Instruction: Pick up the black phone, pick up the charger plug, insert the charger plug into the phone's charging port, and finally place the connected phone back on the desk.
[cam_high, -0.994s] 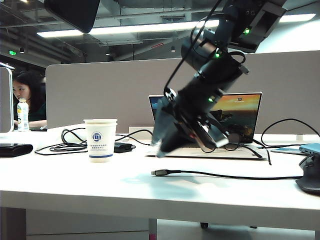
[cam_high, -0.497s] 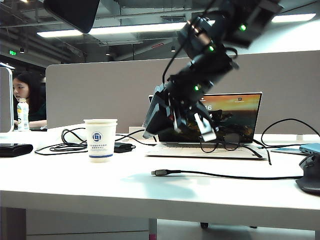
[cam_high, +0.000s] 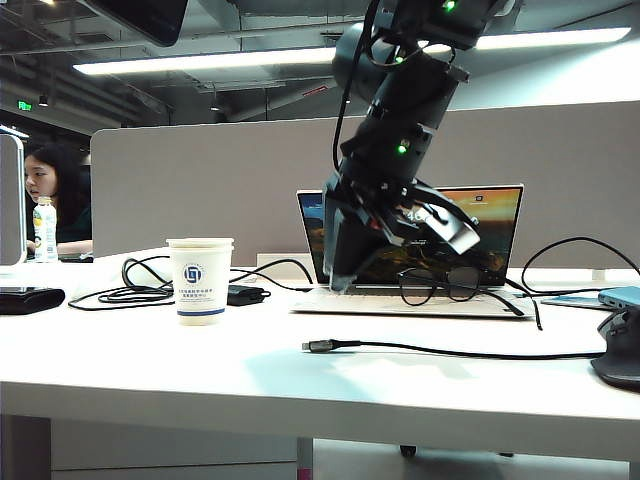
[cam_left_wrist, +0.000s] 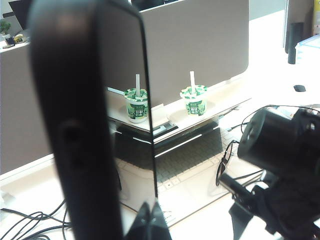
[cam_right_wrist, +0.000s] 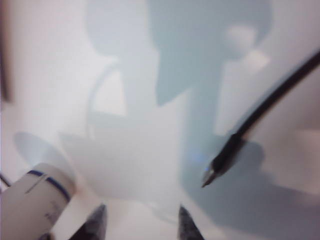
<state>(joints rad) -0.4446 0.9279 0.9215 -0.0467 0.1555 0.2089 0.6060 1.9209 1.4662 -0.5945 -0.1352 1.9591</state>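
The black phone (cam_left_wrist: 80, 125) stands upright and close in the left wrist view, its glossy screen mirroring the laptop. My left gripper (cam_left_wrist: 150, 225) is shut on its lower end. In the exterior view only the phone's corner (cam_high: 140, 15) shows, at the top left. The charger plug (cam_high: 320, 345) lies on the white desk (cam_high: 200, 370) in front of the laptop, its thin black cable running right. My right gripper (cam_high: 395, 260) hangs above the desk, beyond the plug, fingers spread and empty. In the right wrist view the right gripper (cam_right_wrist: 141, 225) is open, with the charger plug (cam_right_wrist: 220, 167) ahead of it and off to one side.
An open laptop (cam_high: 420, 240) stands behind the right gripper with glasses (cam_high: 440, 285) on it. A paper cup (cam_high: 200, 280) stands left of the plug; a power brick (cam_high: 245, 294) with coiled cables lies behind it. A black wallet (cam_high: 30, 298) lies far left, a dark base (cam_high: 620, 360) far right.
My right arm has swung from a leftward slant to nearly straight down and shifted right, still open above the desk. The phone in my left gripper has risen slightly.
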